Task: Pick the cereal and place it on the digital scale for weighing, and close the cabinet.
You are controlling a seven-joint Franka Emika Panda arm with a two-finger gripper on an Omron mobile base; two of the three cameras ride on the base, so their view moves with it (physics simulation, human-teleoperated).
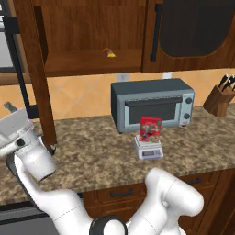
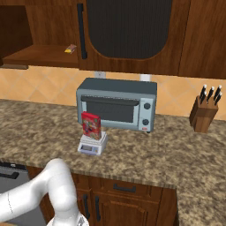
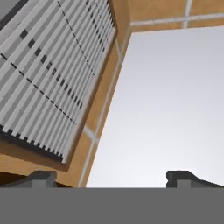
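The small flat red cereal box (image 1: pixel 150 129) stands upright on the small light-grey digital scale (image 1: pixel 148 149) — weighing seems done — near the granite counter's (image 1: pixel 92 156) front edge, before the grey-blue toaster oven (image 1: pixel 153 104). The dark brown wooden cabinet (image 1: pixel 87 36) door (image 1: pixel 39 78) hangs open over the counter's left end. The gripper (image 3: pixel 111 178) is spread, empty (aimed upward), beside it.
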